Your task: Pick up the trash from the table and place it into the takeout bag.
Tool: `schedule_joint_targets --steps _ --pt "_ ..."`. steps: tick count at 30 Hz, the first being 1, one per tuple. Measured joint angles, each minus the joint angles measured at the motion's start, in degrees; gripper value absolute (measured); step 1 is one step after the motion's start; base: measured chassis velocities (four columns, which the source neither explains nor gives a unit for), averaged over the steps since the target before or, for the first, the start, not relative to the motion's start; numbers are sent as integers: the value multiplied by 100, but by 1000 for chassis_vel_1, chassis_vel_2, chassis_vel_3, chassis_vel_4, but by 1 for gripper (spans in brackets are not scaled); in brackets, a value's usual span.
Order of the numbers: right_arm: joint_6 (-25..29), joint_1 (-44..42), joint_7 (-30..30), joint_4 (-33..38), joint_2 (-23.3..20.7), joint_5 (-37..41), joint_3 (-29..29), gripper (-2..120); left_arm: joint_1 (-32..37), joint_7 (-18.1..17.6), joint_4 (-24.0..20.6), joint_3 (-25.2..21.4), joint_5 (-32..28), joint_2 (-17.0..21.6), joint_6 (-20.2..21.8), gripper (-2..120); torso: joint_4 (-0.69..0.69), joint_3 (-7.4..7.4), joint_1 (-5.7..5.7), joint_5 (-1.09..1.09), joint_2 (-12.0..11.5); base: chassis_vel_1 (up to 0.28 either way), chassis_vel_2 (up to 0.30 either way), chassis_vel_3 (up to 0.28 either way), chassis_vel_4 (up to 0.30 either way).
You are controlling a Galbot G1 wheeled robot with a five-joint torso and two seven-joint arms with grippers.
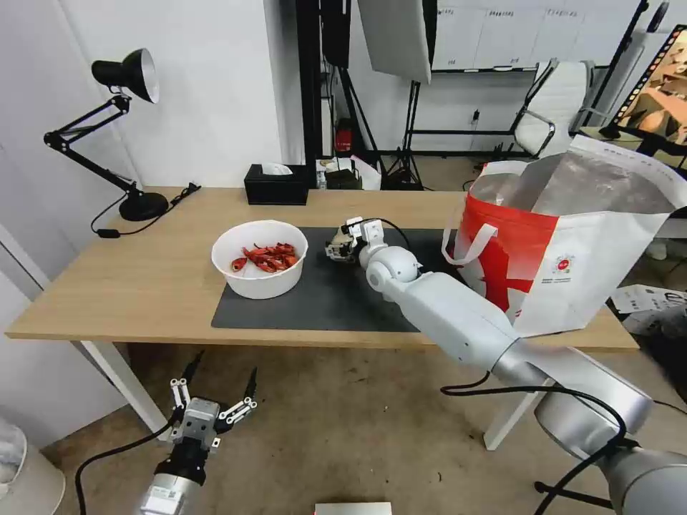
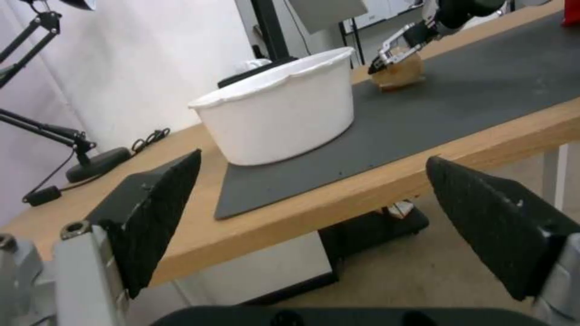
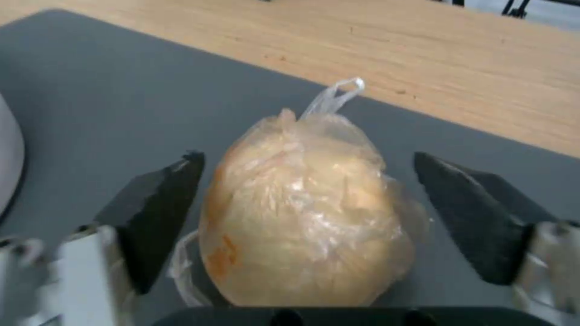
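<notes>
Right fingers [image 3: 160,213]: spread wide, one black pad on each side of the knotted bag [image 3: 305,213], a gap showing on both sides, nothing clamped.
Knotted bag: clear plastic around a beige lump, sitting on the dark mat [image 1: 322,300], knot tail pointing toward the bare wood beyond.
Right gripper [image 1: 340,247]: down at the mat's far edge, arm reaching in past the takeout bag [image 1: 565,243].
Left wrist view: shows the lump [image 2: 398,72] from the side, resting on the mat with the right gripper's fingers over it.
White bowl [image 1: 259,257]: red shell scraps inside, on the mat's left end, near the knotted bag but apart from it.
Mat: knotted bag and right gripper between bowl and takeout bag; the bag stands open-mouthed at the table's [image 1: 143,286] right end.
Left gripper [image 1: 215,390]: fingers splayed and holding nothing, hanging low in front of the table edge.
</notes>
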Motion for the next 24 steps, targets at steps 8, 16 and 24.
schedule_joint_targets --steps 8,16,24 --pt "-163 0 -19 -9 -18 12 -1 63 3 -82 -1 -14 -24 10 -22 100 0 0 0 0 0 0 0 0 0" --pt "-185 -31 46 202 -108 95 34 31 4 -138 -31 -10 -28 20 -23 100 1 0 0 1 0 0 0 0 0" --pt "345 -532 644 2158 -963 118 586 7 46 -144 -146 -11 -27 20 -23 100 -1 0 0 2 0 0 0 0 0"
